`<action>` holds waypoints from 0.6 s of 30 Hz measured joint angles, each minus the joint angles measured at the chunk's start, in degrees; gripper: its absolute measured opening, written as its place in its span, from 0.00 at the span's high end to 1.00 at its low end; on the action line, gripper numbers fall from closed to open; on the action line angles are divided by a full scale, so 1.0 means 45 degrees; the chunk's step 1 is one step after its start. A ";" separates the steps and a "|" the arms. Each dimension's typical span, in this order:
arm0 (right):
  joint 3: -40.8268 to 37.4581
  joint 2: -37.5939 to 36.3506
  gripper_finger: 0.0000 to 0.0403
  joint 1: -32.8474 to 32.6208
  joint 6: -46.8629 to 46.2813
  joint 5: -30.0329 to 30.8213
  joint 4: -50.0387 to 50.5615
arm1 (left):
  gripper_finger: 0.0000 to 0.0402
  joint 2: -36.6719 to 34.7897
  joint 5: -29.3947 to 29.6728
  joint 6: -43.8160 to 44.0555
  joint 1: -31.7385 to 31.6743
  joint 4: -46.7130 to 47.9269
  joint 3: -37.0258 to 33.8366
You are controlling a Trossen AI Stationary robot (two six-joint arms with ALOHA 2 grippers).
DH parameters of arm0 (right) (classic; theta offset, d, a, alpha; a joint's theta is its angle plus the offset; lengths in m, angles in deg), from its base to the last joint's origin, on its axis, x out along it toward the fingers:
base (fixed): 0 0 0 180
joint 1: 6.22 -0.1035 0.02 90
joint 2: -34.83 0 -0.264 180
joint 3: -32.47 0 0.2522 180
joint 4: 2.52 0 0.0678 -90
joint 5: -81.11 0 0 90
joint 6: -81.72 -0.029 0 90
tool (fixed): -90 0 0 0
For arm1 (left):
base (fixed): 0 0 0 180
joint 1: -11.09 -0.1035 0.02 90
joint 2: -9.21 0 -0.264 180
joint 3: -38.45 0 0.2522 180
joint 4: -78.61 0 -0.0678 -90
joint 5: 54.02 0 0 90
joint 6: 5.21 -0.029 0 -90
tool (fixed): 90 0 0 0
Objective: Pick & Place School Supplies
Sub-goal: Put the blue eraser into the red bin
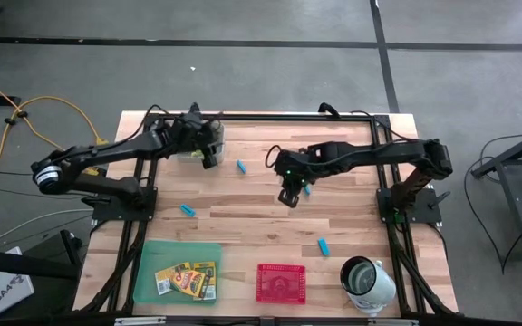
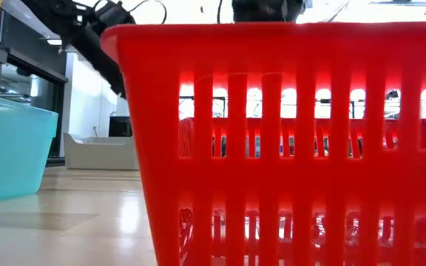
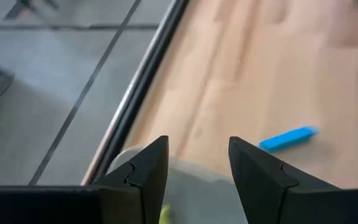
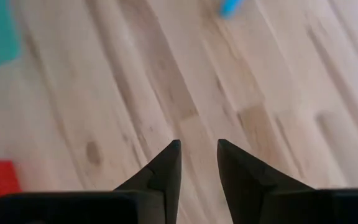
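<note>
Overhead only, crayon boxes in green tray; both tools (left, right) spread, empty.

The high camera hangs well above, looking straight down on the whole bench and some floor around it. The low one sits right at bench-top level, pressed up so close to the red tray that it fills most of the shot, with the green tray off to the side; both trays show from above too. Each wrist cam looks down past its own claw at nearby wood, and the left wrist shares a light-blue piece with the overhead.
</note>
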 joint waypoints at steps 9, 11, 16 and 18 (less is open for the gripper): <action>-0.1630 0.0000 0.76 0.0836 -0.3697 0.0872 0.0055 | 0.60 -0.0319 -0.0005 0.1197 0.2777 -0.0003 0.0000; -0.1913 0.0000 0.76 0.1012 -0.4164 0.0978 0.0071 | 0.60 -0.0319 0.0009 0.1276 0.3277 -0.0007 0.0000; -0.2619 0.0000 0.76 0.1361 -0.5056 0.0978 0.0254 | 0.60 -0.0319 0.0267 0.1438 0.4251 -0.0113 0.0000; -0.2964 0.0000 0.76 0.1463 -0.5382 0.0949 0.0425 | 0.60 -0.0319 0.0512 0.1636 0.4530 -0.0129 0.0000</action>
